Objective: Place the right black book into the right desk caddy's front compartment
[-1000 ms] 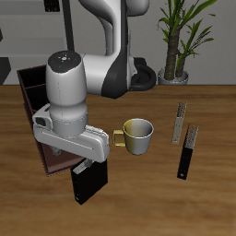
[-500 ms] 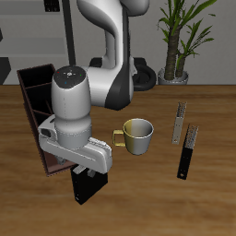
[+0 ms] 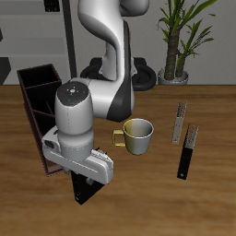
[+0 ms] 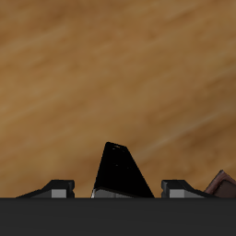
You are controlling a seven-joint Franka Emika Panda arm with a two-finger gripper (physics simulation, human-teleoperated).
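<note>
My gripper [image 3: 89,177] is open around the right black book [image 3: 87,194], which stands upright on the table below the hand near the table's front edge. In the wrist view the book [image 4: 120,171] stands as a black wedge between the two fingers [image 4: 61,187]. The right desk caddy [image 3: 35,97] is a long maroon-brown box with a black inside, lying beside and behind the hand. Its near end is hidden by my arm. A corner of it shows in the wrist view [image 4: 221,182]. The book is beside the caddy's near end, not inside it.
A yellow-handled metal mug [image 3: 138,135] stands beside the arm. A slim black book with a speckled end [image 3: 187,153] and a small grey book [image 3: 179,122] lie beyond the mug. A potted plant [image 3: 175,41] stands at the back.
My hand has come down over the book, uncovering more of the caddy's back part. Nothing else has moved.
</note>
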